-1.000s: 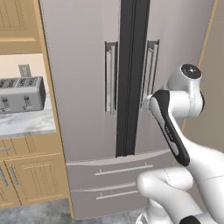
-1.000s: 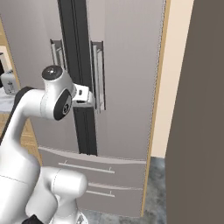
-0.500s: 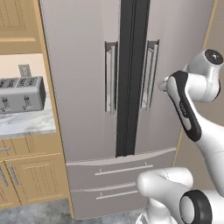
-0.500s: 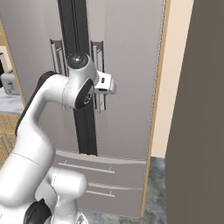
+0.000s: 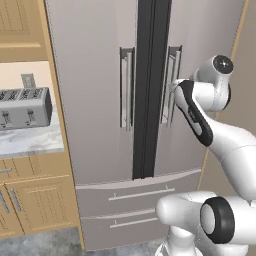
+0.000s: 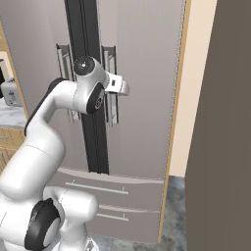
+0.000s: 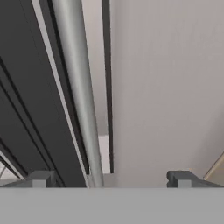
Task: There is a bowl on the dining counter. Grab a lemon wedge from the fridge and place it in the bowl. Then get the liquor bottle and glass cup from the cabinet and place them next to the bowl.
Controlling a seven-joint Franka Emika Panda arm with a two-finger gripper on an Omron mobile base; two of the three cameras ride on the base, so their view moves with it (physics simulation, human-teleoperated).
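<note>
The fridge (image 5: 100, 100) stands shut, both steel doors closed on the dark centre strip. My gripper (image 7: 111, 180) is open right in front of the right door. That door's vertical handle (image 7: 81, 100) runs between my two fingertips, nearer the left one (image 7: 41, 179). In the right base view the hand (image 6: 120, 87) sits at the upper part of the right door handle (image 6: 109, 98). In the left base view my forearm covers part of that handle (image 5: 173, 65). Bowl, lemon wedge, liquor bottle and glass cup are out of view.
A silver toaster (image 5: 22, 107) sits on the marble counter left of the fridge, with wooden cabinets (image 5: 30, 205) below it. Two freezer drawers (image 5: 140, 200) lie under the doors. A dark wall (image 6: 220, 127) closes off the right side.
The arm has lifted and stretched forward, bringing the open hand up to the right door handle. The fridge doors have not moved.
</note>
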